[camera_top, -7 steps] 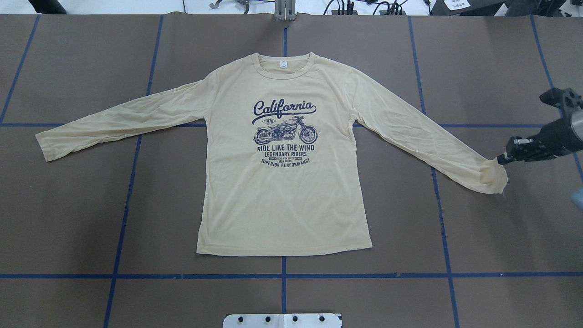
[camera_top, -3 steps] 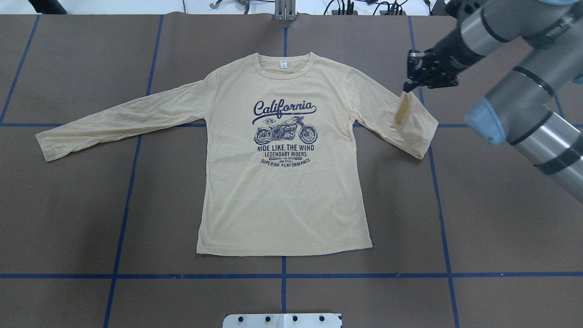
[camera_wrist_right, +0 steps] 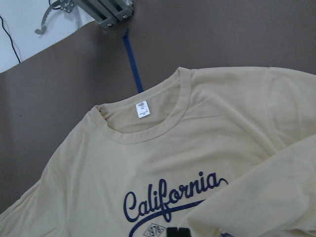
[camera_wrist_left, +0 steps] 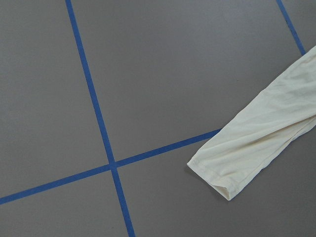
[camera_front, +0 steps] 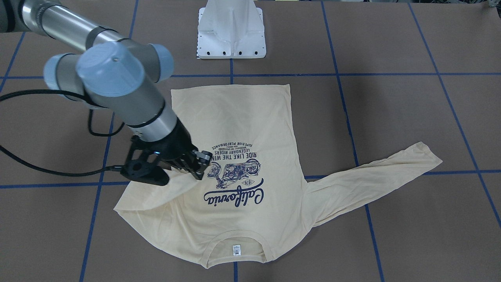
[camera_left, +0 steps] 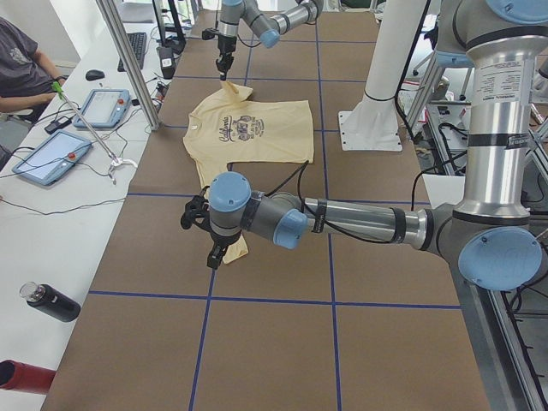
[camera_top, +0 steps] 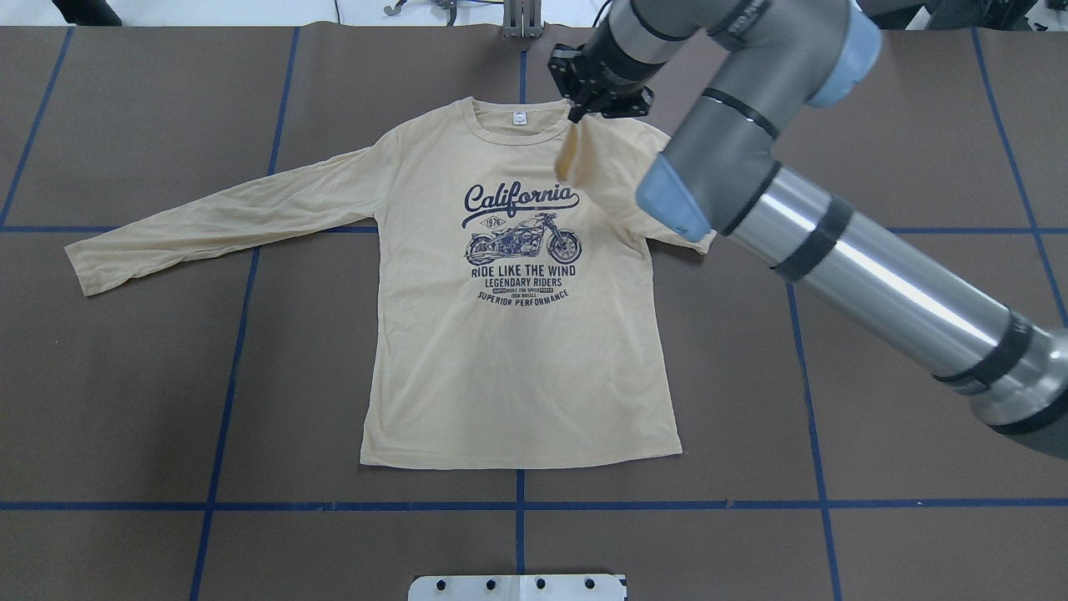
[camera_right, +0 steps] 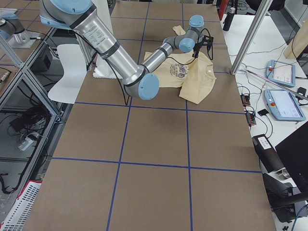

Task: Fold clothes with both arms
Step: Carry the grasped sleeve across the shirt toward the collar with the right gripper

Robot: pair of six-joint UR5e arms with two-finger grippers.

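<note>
The cream-yellow shirt lies flat, print up, with its neck label at the far side. My right gripper is shut on the cuff of the shirt's right sleeve and holds it raised above the collar, so the sleeve is folded across the chest. It also shows in the front view. The left sleeve lies stretched out, and its cuff shows in the left wrist view. My left gripper hovers beside that cuff. I cannot tell whether it is open.
The white pedestal base stands at the robot's side of the table. Blue tape lines cross the brown tabletop. A side bench with tablets, a bottle and a seated operator runs along the far edge.
My right gripper has lifted the right sleeve's cuff off the table at the far right and carried it left, up over the shoulder toward the collar. The left sleeve has not moved.
</note>
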